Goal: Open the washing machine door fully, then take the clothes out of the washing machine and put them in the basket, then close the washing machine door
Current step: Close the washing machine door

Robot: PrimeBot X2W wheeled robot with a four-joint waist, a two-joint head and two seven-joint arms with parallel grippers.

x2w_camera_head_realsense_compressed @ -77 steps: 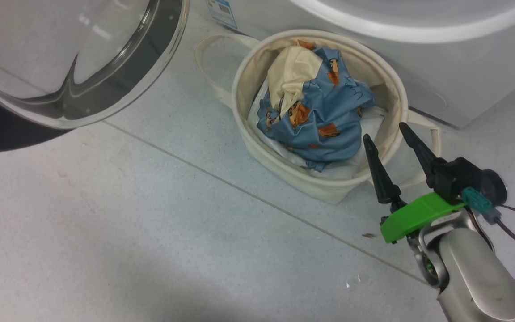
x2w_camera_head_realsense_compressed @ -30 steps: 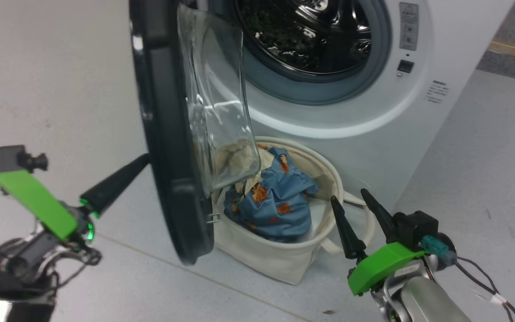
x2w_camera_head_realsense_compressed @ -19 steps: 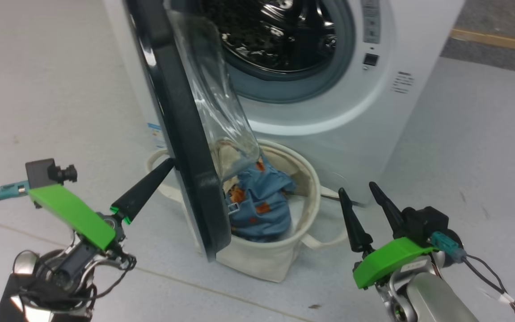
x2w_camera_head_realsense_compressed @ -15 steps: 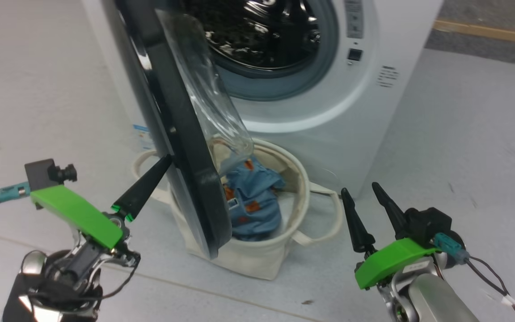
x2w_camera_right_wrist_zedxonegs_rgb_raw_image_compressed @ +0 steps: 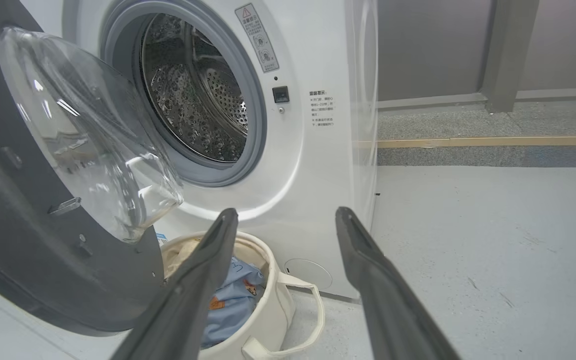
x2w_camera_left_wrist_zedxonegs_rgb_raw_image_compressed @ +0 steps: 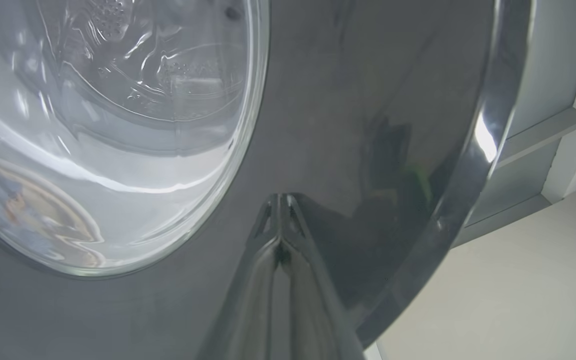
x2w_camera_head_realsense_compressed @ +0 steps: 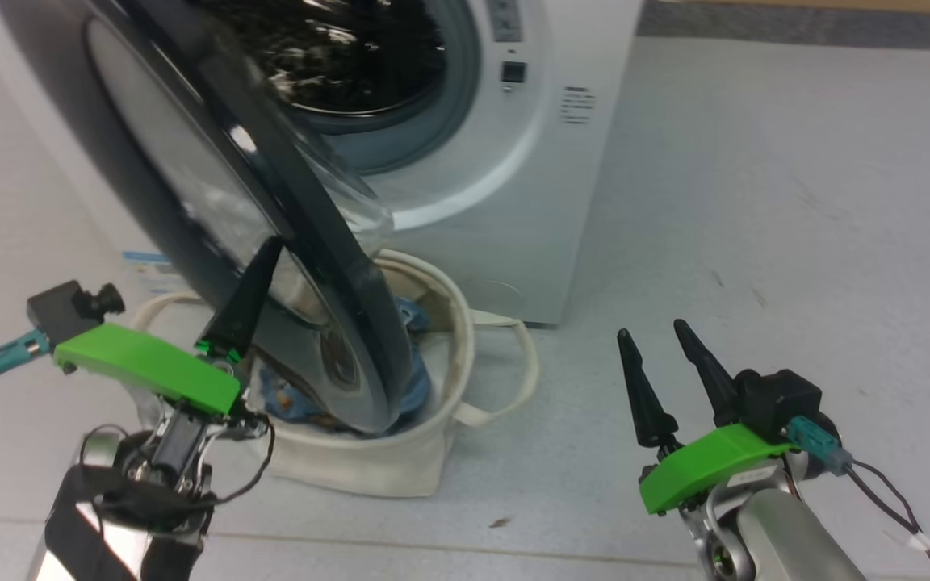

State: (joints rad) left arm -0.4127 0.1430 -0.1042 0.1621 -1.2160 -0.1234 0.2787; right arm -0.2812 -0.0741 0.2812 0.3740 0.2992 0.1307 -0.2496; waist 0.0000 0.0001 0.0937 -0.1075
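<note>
The white washing machine [x2w_camera_head_realsense_compressed: 513,202] stands at the top, its steel drum [x2w_camera_head_realsense_compressed: 336,56] showing. The washing machine door [x2w_camera_head_realsense_compressed: 328,266] hangs partly open, slanting over the basket [x2w_camera_head_realsense_compressed: 453,323]. My left gripper [x2w_camera_head_realsense_compressed: 270,246] is shut, its tip pressed on the door's glossy black outer face [x2w_camera_left_wrist_zedxonegs_rgb_raw_image_compressed: 343,100], just outside the glass [x2w_camera_left_wrist_zedxonegs_rgb_raw_image_compressed: 118,125]. The clothes [x2w_camera_head_realsense_compressed: 421,387], blue with bears, lie in the cream basket [x2w_camera_right_wrist_zedxonegs_rgb_raw_image_compressed: 273,310], mostly hidden behind the door. My right gripper [x2w_camera_head_realsense_compressed: 652,331] hangs open and empty over the floor, to the right of the basket. From the right wrist I see the clothes [x2w_camera_right_wrist_zedxonegs_rgb_raw_image_compressed: 233,300] and the door's glass bowl [x2w_camera_right_wrist_zedxonegs_rgb_raw_image_compressed: 83,135].
Grey floor [x2w_camera_head_realsense_compressed: 756,202] spreads wide to the right of the machine. A small blue label [x2w_camera_head_realsense_compressed: 146,270] sits low on the machine's front. Further back run a yellow floor line [x2w_camera_right_wrist_zedxonegs_rgb_raw_image_compressed: 468,142] and a grey wall with a pillar [x2w_camera_right_wrist_zedxonegs_rgb_raw_image_compressed: 505,50].
The head camera has swung round. The door has turned from edge-on toward the machine's opening, with my shut left gripper staying against its outer face. The right gripper stays open.
</note>
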